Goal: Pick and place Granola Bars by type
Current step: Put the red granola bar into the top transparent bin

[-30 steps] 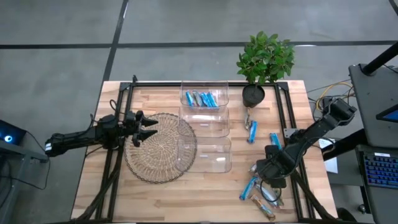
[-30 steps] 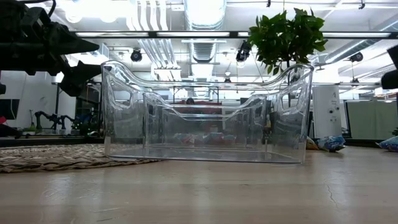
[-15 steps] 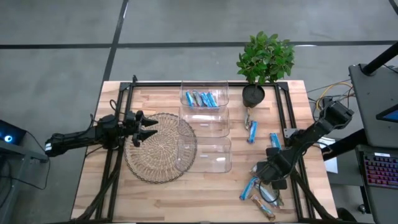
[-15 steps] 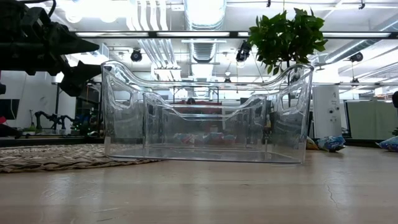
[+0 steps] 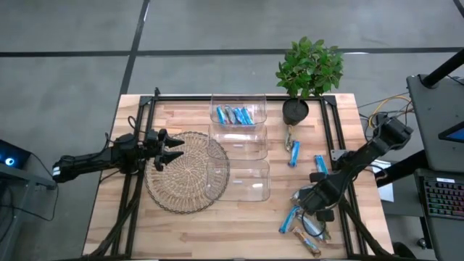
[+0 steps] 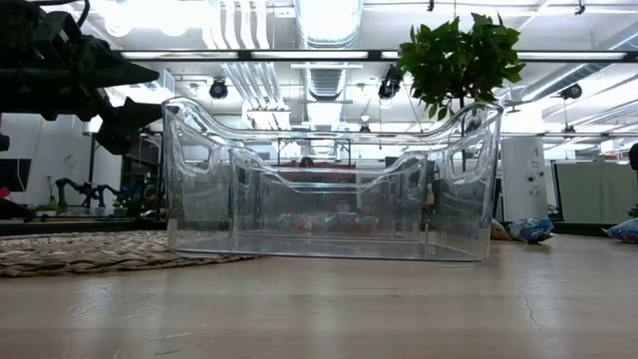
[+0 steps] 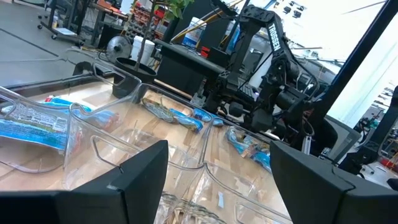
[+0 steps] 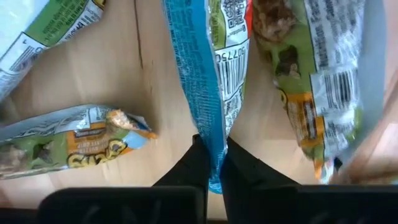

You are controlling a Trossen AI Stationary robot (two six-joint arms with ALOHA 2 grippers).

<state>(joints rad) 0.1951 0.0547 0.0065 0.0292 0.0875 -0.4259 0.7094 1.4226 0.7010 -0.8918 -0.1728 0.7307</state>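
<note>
Blue granola bars (image 5: 235,115) already lay in the far clear bin (image 5: 238,106), several bars (image 5: 295,151) remained on the desk (image 5: 181,225), the right claw (image 8: 211,163) pinched a blue bar (image 8: 200,68), and the left claw (image 5: 172,151) hung open over the woven mat (image 5: 185,181).

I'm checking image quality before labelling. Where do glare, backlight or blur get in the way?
Low view: bright ceiling lights behind leave the left gripper a dark silhouette and glint on the clear plastic bin. Right wrist view: the right gripper pinches a blue-wrapped granola bar; the bar at the frame's edge smears soft.
</note>
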